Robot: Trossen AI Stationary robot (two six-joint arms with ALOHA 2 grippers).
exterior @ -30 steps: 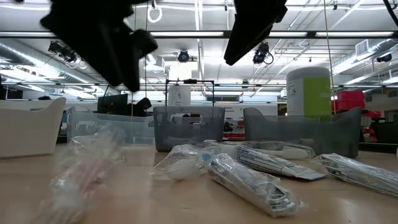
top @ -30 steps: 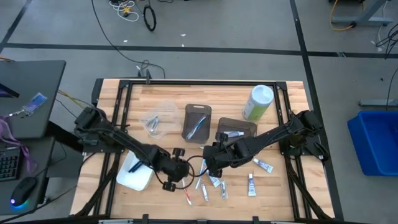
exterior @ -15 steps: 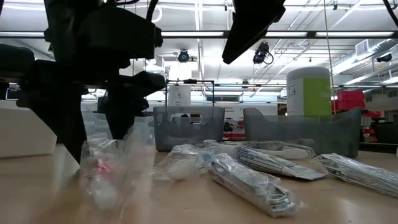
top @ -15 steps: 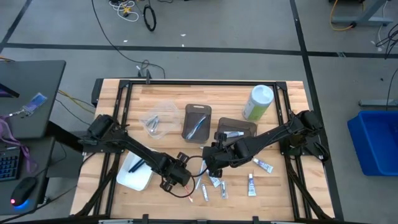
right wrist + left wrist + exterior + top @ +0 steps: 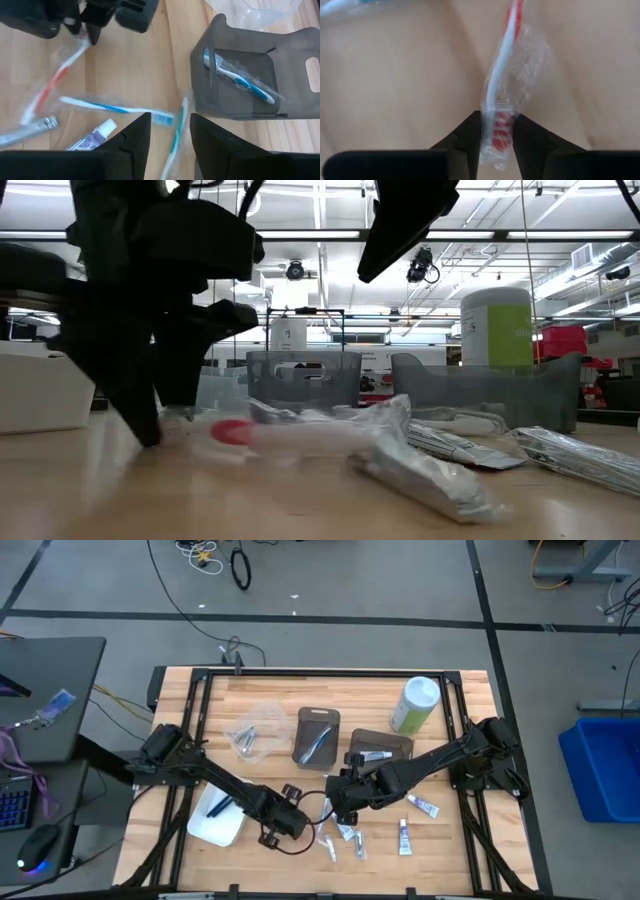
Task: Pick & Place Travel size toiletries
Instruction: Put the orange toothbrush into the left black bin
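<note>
Now your left gripper [image 5: 496,145] is clamped on the brush end of the wrapped red-and-white toothbrush [image 5: 501,65], low over the table [image 5: 260,690]; its long axis runs straight forward from the fingers; your right gripper [image 5: 170,132] hovers just beside, jaws apart and empty.

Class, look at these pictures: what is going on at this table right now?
A two-armed robot is sorting travel toiletries. The left gripper is down at the table's front, its fingers closed around the head end of a wrapped red-and-white toothbrush. The right gripper hovers open above other wrapped toothbrushes, holding nothing. A blue toothbrush already lies in a dark bin.
</note>
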